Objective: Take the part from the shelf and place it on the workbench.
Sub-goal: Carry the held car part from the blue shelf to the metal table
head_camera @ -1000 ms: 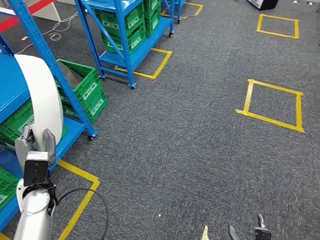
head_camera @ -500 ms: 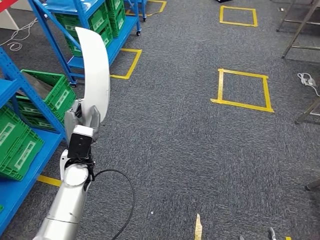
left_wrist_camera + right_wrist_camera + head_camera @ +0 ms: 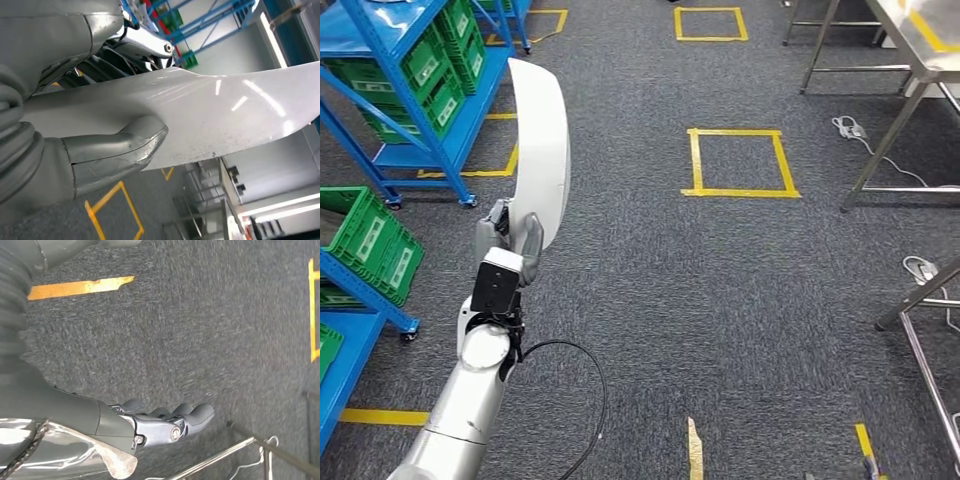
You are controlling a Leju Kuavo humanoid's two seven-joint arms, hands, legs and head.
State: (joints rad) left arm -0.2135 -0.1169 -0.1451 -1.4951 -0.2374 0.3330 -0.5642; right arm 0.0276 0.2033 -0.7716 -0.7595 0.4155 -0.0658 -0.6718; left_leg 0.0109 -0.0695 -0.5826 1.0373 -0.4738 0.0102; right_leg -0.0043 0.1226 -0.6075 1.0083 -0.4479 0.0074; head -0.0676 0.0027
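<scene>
My left hand (image 3: 509, 240) grips the part (image 3: 543, 150), a long curved white panel, near its lower end, thumb (image 3: 120, 147) pressed on one face and the other fingers behind it; panel stands upright above the hand, clear of everything. Right hand (image 3: 166, 422) hangs low beside me, fingers loosely curled, holding nothing. Change over the last second: the whole view has swung. That's me turning, not the things moving. The blue shelf (image 3: 418, 100) with its green crates (image 3: 376, 240) has slid off to my left, and steel bench legs (image 3: 901, 130) plus a corner of the bench top (image 3: 916, 40) have come in at far right. So pick is done, I'm in transit, probably halfway; walk and set-down remain. Floor is dark grey carpet (image 3: 743, 300) with yellow tape squares (image 3: 739, 160); a white cable (image 3: 863, 135) lies near the bench legs, a possible trip risk.
</scene>
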